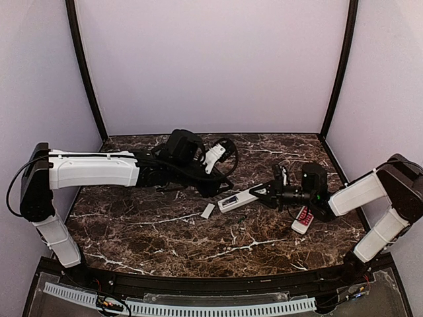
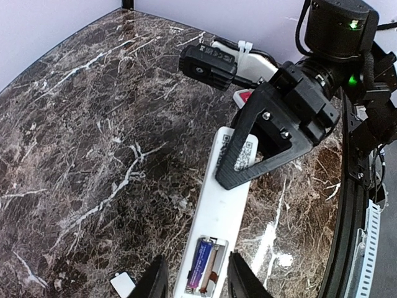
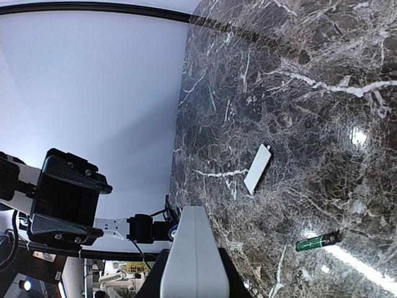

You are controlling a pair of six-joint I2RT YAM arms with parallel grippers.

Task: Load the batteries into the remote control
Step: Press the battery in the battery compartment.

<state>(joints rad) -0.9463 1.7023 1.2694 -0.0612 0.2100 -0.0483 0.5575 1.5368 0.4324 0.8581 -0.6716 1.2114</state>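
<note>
The counter [image 1: 145, 231] is dark brown marble veined in white, glossy enough to throw back spots of light. Pale lilac walls [image 1: 211, 59] close it in on three sides, with black posts [image 1: 82, 66] in the far corners.

The remote control [image 1: 239, 199] lies near the middle of the counter, a little right of centre. It is long, slim and white, back side up. At its left end the battery compartment stands uncovered, with a blue battery [image 2: 201, 264] seated in one slot. A green battery [image 3: 316, 242] lies loose on the marble. A small white cover [image 1: 208, 211] rests just left of the remote, apart from it.

The right claw [image 1: 261, 194] is clenched on the remote's right part. The left claw [image 2: 197, 282] is released, its fingers [image 2: 158, 279] parted on either side of the compartment end. A red-and-white remote [image 1: 303, 220] lies to the right, on the near side of the right arm.
</note>
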